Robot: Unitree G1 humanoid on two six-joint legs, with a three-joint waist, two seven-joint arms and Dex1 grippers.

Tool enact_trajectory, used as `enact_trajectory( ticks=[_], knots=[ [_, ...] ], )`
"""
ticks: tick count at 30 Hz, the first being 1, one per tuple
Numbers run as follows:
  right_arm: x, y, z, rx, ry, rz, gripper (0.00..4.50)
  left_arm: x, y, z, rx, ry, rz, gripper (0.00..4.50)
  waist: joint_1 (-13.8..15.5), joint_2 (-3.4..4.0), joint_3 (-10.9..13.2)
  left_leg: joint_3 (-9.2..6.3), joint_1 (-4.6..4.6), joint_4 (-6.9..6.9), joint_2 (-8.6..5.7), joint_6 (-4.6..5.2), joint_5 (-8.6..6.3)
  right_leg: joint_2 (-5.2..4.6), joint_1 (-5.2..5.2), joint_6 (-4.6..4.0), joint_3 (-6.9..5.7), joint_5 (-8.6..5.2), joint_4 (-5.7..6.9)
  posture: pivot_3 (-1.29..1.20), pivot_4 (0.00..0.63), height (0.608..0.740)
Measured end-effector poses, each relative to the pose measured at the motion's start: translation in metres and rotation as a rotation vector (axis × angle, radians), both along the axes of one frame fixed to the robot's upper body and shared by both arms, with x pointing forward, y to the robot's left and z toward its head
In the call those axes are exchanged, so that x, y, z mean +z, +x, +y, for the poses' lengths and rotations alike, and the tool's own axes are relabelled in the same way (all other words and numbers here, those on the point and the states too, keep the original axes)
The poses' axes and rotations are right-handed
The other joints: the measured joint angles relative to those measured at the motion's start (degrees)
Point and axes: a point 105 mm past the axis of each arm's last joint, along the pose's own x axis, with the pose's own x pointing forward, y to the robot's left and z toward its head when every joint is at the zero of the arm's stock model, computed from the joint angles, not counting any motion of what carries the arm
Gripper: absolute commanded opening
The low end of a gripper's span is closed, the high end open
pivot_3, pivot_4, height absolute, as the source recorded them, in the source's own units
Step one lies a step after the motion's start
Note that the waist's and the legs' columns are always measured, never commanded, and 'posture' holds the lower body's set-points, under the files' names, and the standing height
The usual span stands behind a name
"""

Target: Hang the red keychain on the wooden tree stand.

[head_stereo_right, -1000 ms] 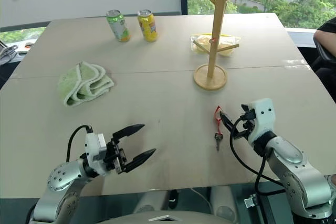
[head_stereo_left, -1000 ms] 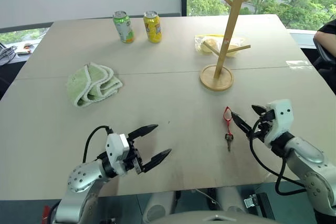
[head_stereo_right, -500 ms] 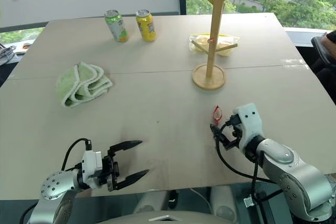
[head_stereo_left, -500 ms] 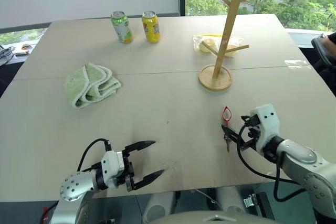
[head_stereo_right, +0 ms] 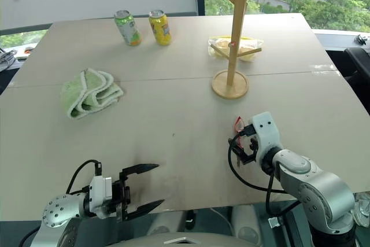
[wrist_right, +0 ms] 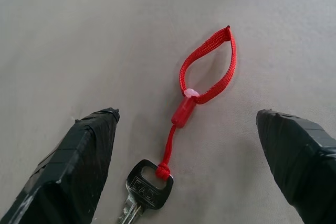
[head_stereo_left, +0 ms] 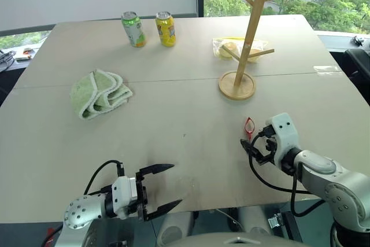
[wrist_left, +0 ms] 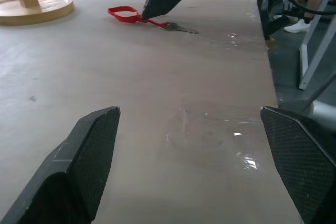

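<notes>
Two open hands, keychain not yet grasped

Right hand point(wrist_right: 184, 145) has swung in over the red keychain point(wrist_right: 202, 85), fingers spread either side of it as it lies flat on the tabletop point(head_stereo_left: 173, 108), near the wooden tree stand point(head_stereo_left: 245, 39). Left hand point(head_stereo_left: 159, 188), also spread, has drawn back, empty. Closing comes next.

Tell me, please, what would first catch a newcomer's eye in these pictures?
Probably the red keychain, lying flat on the table's near right part, with the open right end effector poised over it. Behind it, the tall wooden tree stand rises with bare pegs.
</notes>
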Motion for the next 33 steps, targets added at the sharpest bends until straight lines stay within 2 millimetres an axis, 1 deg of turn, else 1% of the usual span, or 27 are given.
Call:
enact_trajectory(
  ticks=[6,8,14,15,16,18,19,20,24,25,31,33],
  knots=[
    [0.000,0.004,0.005,0.014,-0.039,0.003,4.50,0.005,0.009,-0.002,-0.005,-0.003,-0.037,4.44,0.1,-0.01,0.0,0.02,-0.26,0.04,-0.04,0.26,0.17,0.16,-0.29,-0.15,-0.29,0.14,0.02,0.00,0.150,0.740],
    [-0.004,0.004,0.007,0.024,-0.060,0.023,4.50,0.004,0.010,-0.002,-0.004,-0.005,-0.033,4.44,0.1,-0.01,0.0,0.03,-0.26,0.04,-0.05,0.27,0.17,0.35,-0.27,-0.15,-0.28,0.14,0.02,0.00,0.150,0.740],
    [-0.004,0.006,0.009,0.023,-0.095,0.034,4.50,0.001,0.012,-0.002,0.004,-0.010,-0.027,4.44,0.0,-0.02,0.0,0.02,-0.23,0.10,-0.02,0.27,0.17,0.38,-0.26,-0.14,-0.29,0.14,0.04,0.00,0.150,0.740],
    [-0.004,0.006,0.009,0.021,-0.088,0.035,3.97,0.001,0.012,-0.001,0.006,-0.010,-0.026,4.50,0.0,-0.04,-0.1,0.01,-0.23,0.11,-0.02,0.27,0.17,0.39,-0.25,-0.14,-0.30,0.14,0.04,0.00,0.150,0.740],
    [-0.004,0.007,0.009,0.012,-0.082,0.036,3.71,0.001,0.012,-0.001,0.006,-0.010,-0.026,4.50,0.0,-0.05,-0.1,0.01,-0.24,0.12,-0.02,0.27,0.17,0.39,-0.25,-0.14,-0.30,0.14,0.04,0.00,0.150,0.740],
    [-0.004,0.010,0.004,-0.016,-0.080,0.036,2.83,0.000,0.013,0.000,0.010,-0.010,-0.031,4.50,0.0,-0.04,-0.1,0.01,-0.23,0.12,-0.01,0.27,0.17,0.41,-0.25,-0.15,-0.29,0.15,0.04,0.00,0.150,0.740],
    [-0.004,0.010,0.004,-0.016,-0.080,0.036,2.54,0.000,0.013,0.000,0.010,-0.010,-0.031,4.50,0.0,-0.04,-0.1,0.01,-0.23,0.12,-0.02,0.27,0.17,0.41,-0.25,-0.15,-0.29,0.15,0.04,0.00,0.150,0.740],
    [-0.004,0.011,0.002,-0.025,-0.082,0.036,2.00,0.000,0.013,0.000,0.013,-0.011,-0.033,4.50,0.0,-0.04,-0.1,0.01,-0.23,0.12,-0.01,0.27,0.17,0.43,-0.25,-0.15,-0.30,0.15,0.04,0.00,0.150,0.740],
    [-0.004,0.011,0.005,-0.011,-0.077,0.044,0.36,0.000,0.015,-0.001,0.016,-0.014,-0.051,4.50,-0.1,-0.04,-0.1,0.01,-0.23,0.12,0.00,0.27,0.17,0.45,-0.26,-0.16,-0.29,0.16,0.06,0.00,0.150,0.740],
    [-0.005,0.011,0.006,-0.006,-0.077,0.045,0.17,0.001,0.015,-0.001,0.016,-0.014,-0.055,4.50,-0.1,-0.04,-0.1,0.01,-0.23,0.12,0.00,0.27,0.17,0.45,-0.25,-0.16,-0.29,0.16,0.06,0.00,0.150,0.740],
    [-0.004,0.012,0.005,-0.003,-0.080,0.048,0.17,-0.001,0.017,-0.002,0.037,-0.020,-0.059,4.50,0.0,-0.04,-0.1,0.01,-0.22,0.15,0.00,0.27,0.17,0.45,-0.24,-0.16,-0.29,0.16,0.06,0.00,0.150,0.740],
    [-0.004,0.015,0.001,-0.017,-0.084,0.038,0.17,0.002,0.021,-0.005,0.054,-0.034,-0.069,4.50,0.0,-0.04,-0.1,0.01,-0.22,0.17,-0.01,0.27,0.17,0.46,-0.23,-0.16,-0.29,0.17,0.07,0.00,0.150,0.740]
  ],
)
